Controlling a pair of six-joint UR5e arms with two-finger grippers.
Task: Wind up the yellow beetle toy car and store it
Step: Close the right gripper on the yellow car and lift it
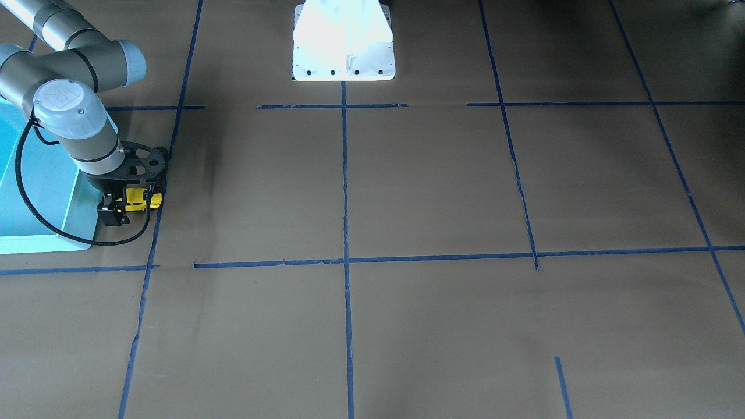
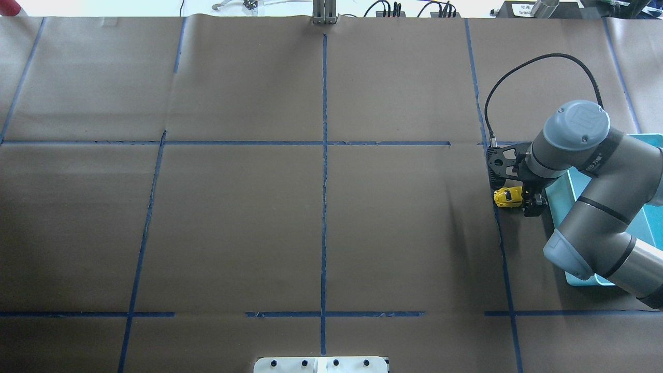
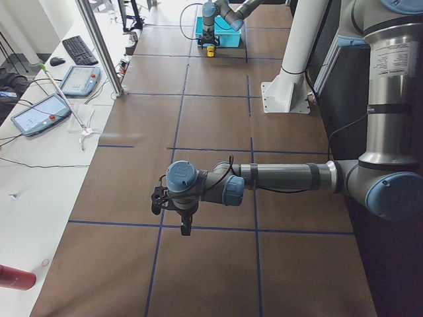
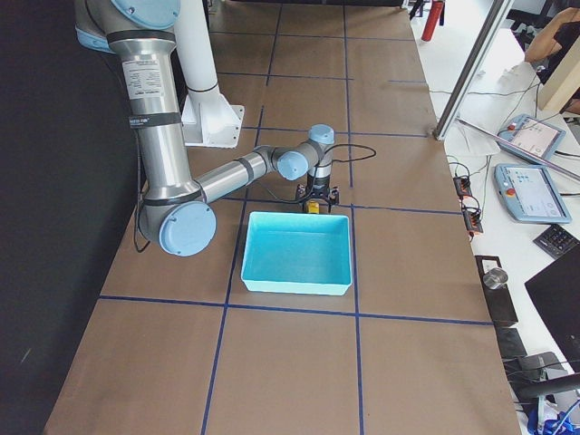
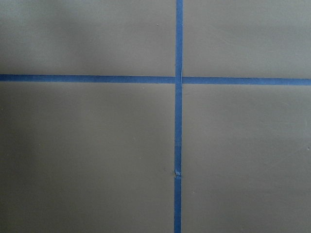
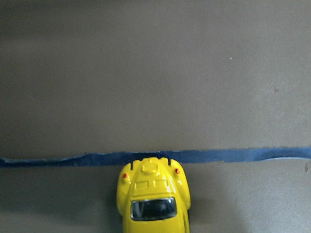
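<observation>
- Yellow beetle toy car [image 2: 507,197]: on the table [image 2: 321,228], at the robot's right end, wheels down as far as I can tell. The end w/ two red dots touches a blue tape line [image 6: 243,155].
- Right pincer [image 2: 524,198]: comes straight down over the car's other end and is only starting to close on its sides. The pads are hidden and the wrist cam shows no fingers, so the closing is a judgement, not seen.
- Teal bin [image 4: 294,286]: just beside the car, on the side away from the table's middle. Looks like the storage spot.
- Left pincer [image 3: 184,228]: well apart at the other end, hanging above bare table. Can't tell if it's open or closed. It plays no part in this step.
- Step in hand, prob. the wind-up:
  - Press lightly so the wheels bite the paper.
  - Drag straight along the car's long axis, no yaw, or the wheels skid instead of turning.
  - Grip the body, not the wheels.
  - Hold the clamp through the lift so the spring can't spend itself, then release low inside the bin.
- Risk: the paper surface may be slick, so too little down-force means no winding.
</observation>
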